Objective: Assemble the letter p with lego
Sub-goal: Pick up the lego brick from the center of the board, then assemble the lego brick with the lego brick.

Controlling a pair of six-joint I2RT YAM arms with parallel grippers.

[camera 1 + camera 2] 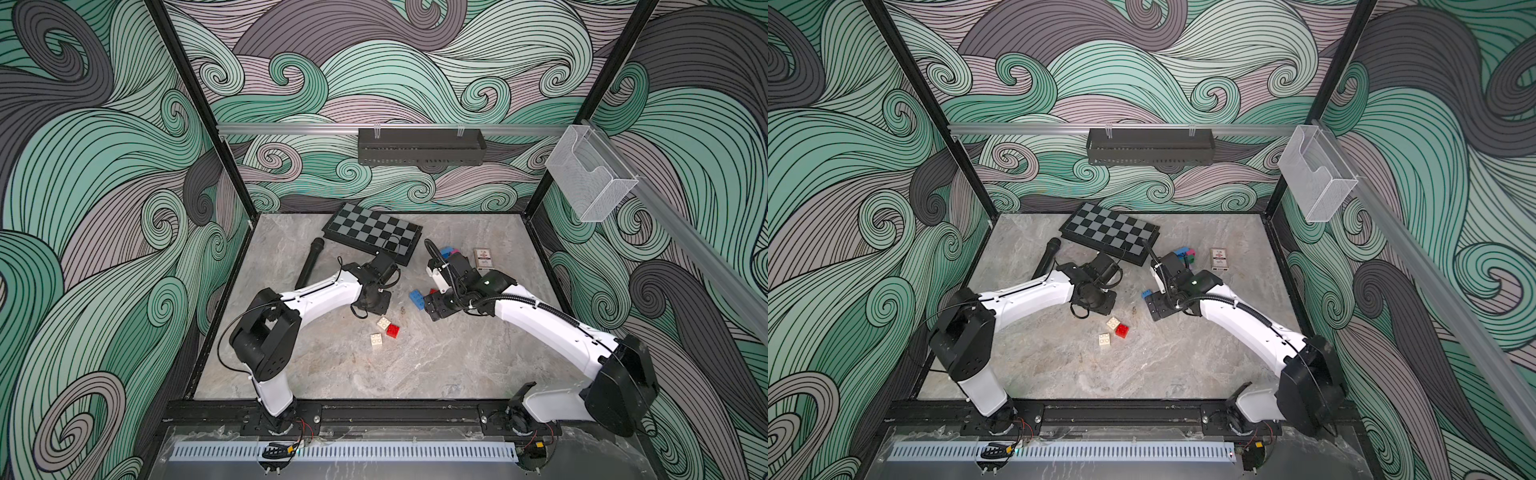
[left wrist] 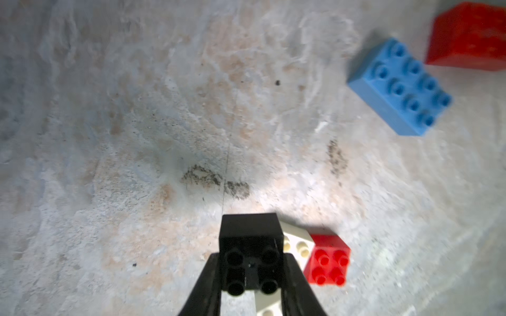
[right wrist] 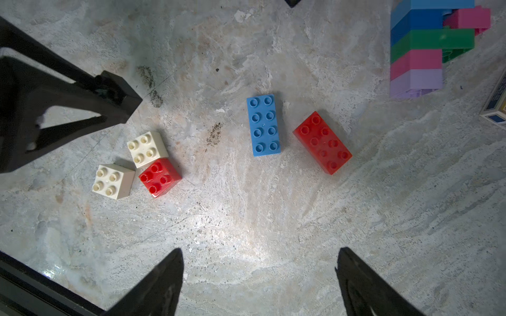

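My left gripper [image 2: 250, 276] is shut on a black square lego brick [image 2: 250, 238], held a little above the table beside two cream bricks [image 3: 147, 149] [image 3: 113, 181] and a red square brick [image 3: 159, 177]. A blue oblong brick [image 3: 263, 125] and a red oblong brick [image 3: 322, 142] lie flat further right. A stack of blue, green, pink and lilac bricks [image 3: 416, 52] stands at the back right. My right gripper [image 3: 260, 254] hangs open over bare table near the blue brick [image 1: 416, 298], with nothing between its fingers.
A folded checkered board [image 1: 370, 228] lies at the back, with a black cylinder [image 1: 309, 264] to its left. A small card box [image 1: 482, 259] sits next to the brick stack [image 1: 449, 252]. Black frame rails edge the table.
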